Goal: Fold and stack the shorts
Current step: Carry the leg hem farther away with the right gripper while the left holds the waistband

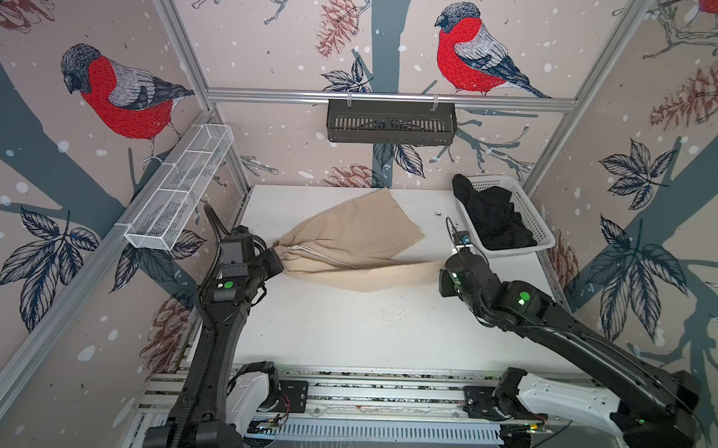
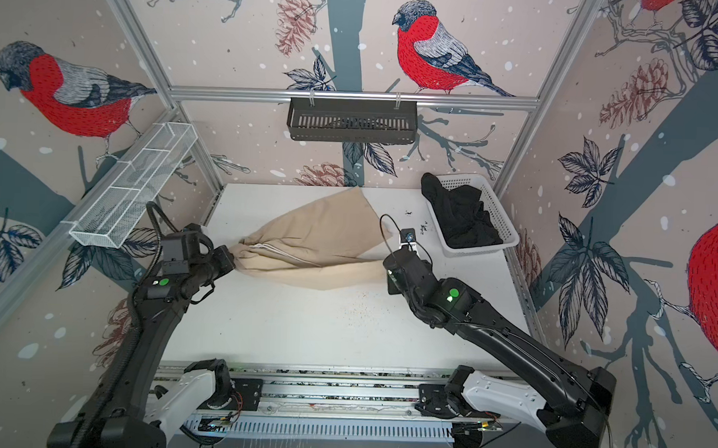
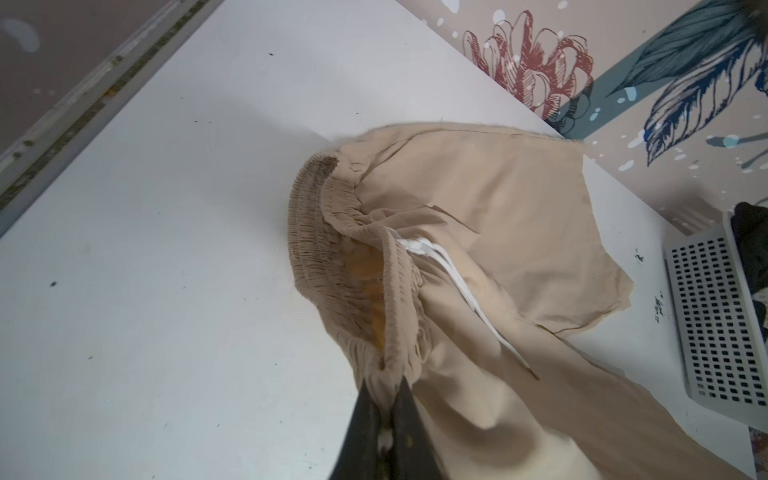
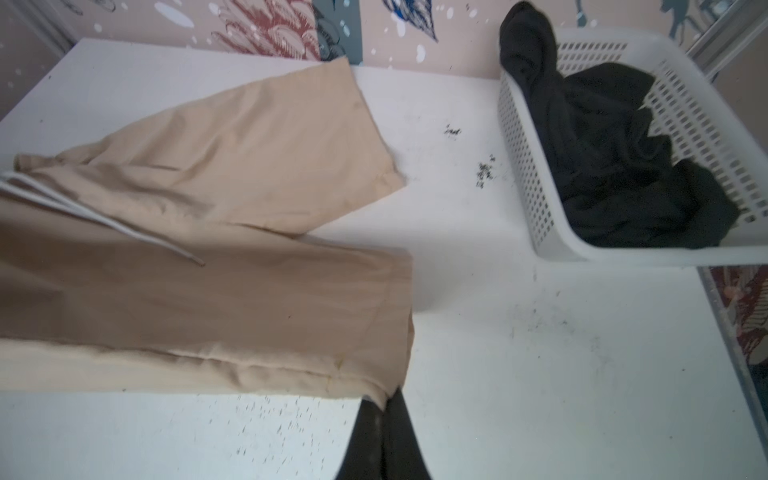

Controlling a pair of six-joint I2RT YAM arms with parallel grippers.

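Beige shorts on speckled white table; left tool pinches waistband, right tool hem; bird-print walls.

Reaches up the left side with the black jointed left arm, wrist bent inward, left hand pinched tight on the gathered waistband of the beige cloth shorts. Stretches in low from the right with the black right arm, right hand clamped on a leg-hem corner.
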